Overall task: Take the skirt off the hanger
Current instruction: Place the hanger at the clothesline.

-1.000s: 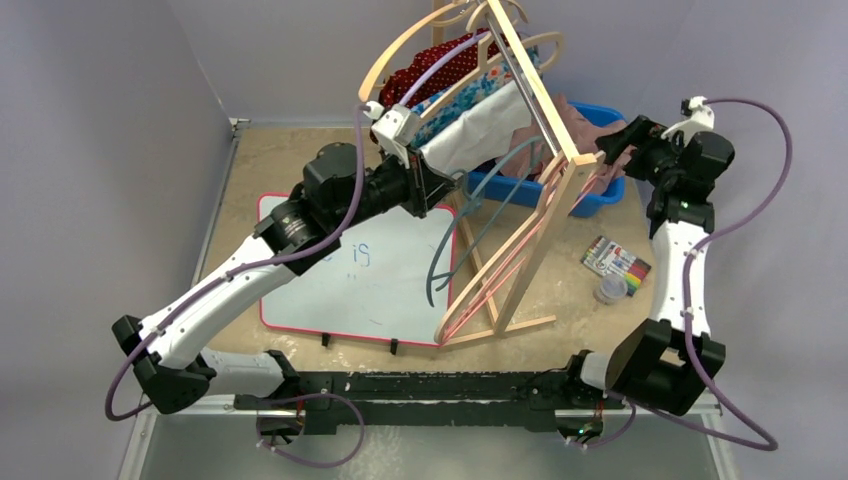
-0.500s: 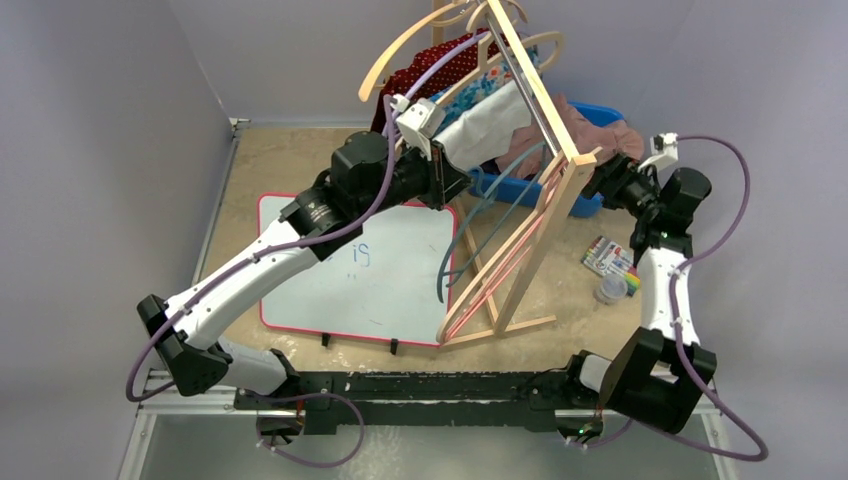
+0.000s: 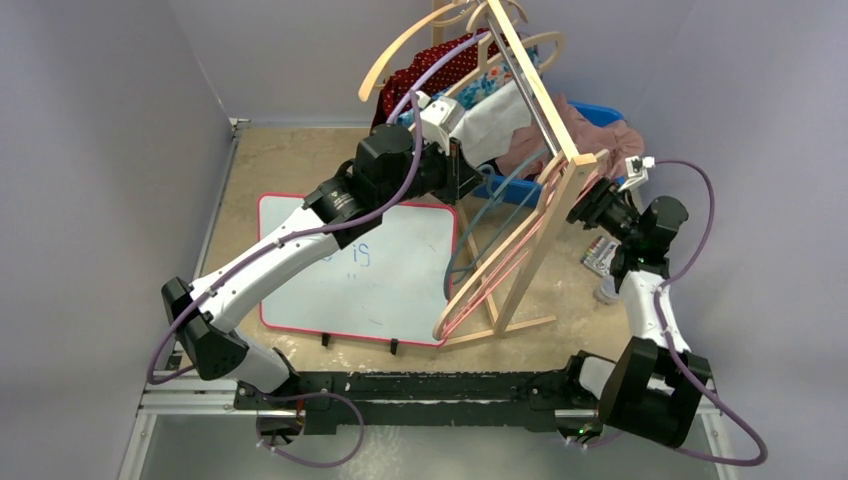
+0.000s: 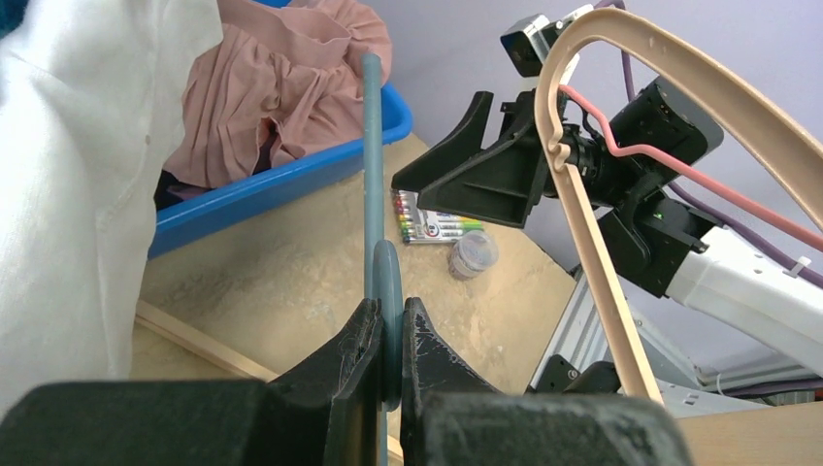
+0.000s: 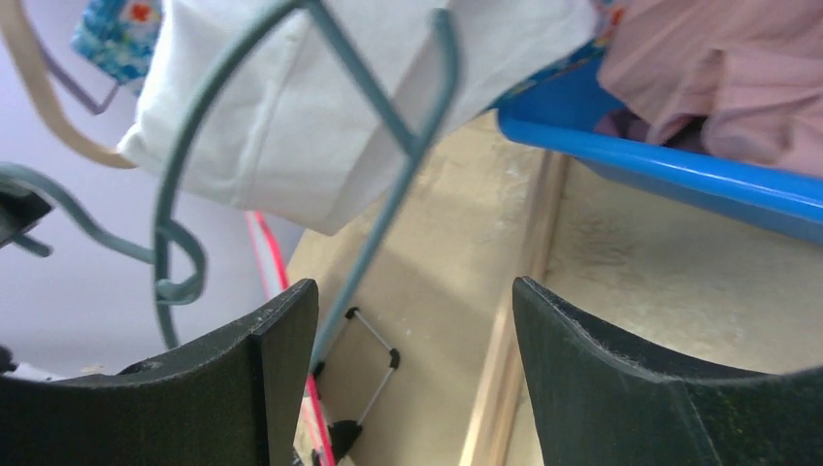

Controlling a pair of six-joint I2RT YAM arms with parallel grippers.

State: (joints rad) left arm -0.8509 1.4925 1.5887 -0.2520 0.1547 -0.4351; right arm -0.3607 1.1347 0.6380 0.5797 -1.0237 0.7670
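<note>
Teal hanger (image 4: 372, 146) clenched in left end effector (image 4: 388, 316), rod pointing straight ahead; right end effector (image 5: 414, 291) spread

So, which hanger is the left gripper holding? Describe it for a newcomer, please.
Find the tall wooden rack. Beside it, the left gripper is shut on a thin hanger. It alone is teal; its neighbours are beige hangers or pink hangers.
</note>
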